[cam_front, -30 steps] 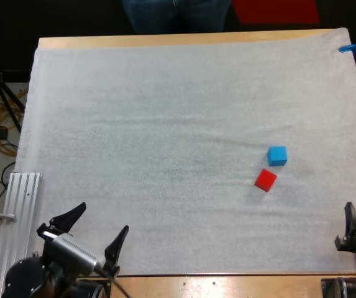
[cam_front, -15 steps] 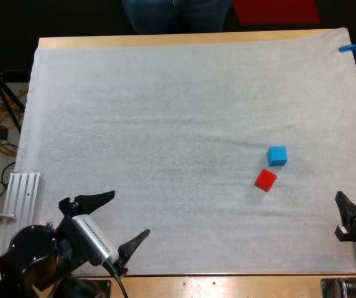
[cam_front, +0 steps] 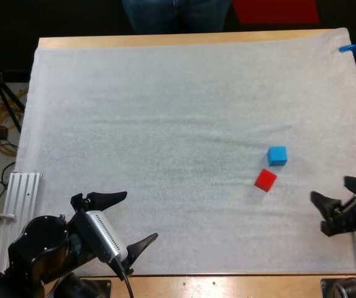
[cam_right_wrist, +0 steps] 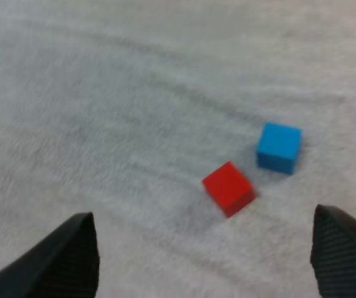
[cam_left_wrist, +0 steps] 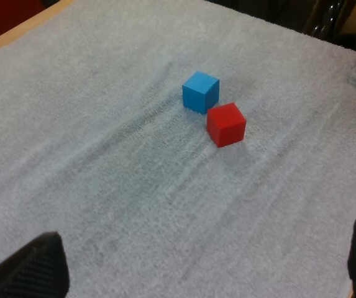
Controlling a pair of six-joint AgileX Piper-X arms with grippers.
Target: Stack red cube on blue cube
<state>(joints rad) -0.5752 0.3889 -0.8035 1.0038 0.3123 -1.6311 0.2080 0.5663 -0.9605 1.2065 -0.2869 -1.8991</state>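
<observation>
A red cube (cam_front: 265, 180) lies on the white mat right of centre, with a blue cube (cam_front: 277, 155) just behind it and slightly to the right; the two sit close together but apart. Both also show ahead in the left wrist view, red cube (cam_left_wrist: 225, 124) and blue cube (cam_left_wrist: 200, 91), and in the right wrist view, red cube (cam_right_wrist: 228, 187) and blue cube (cam_right_wrist: 279, 146). My left gripper (cam_front: 125, 222) stands open near the mat's front left, far from the cubes. My right gripper (cam_front: 338, 198) is open at the right edge, a short way right of the red cube, holding nothing.
A person's legs (cam_front: 176, 13) stand beyond the table's far side. A metal rail (cam_front: 16, 208) lies along the left front of the table. The white mat (cam_front: 165, 124) covers nearly the whole tabletop.
My right gripper has moved in from the right edge toward the cubes. My left gripper has swung rightward and turned near the front left. The cubes have not moved.
</observation>
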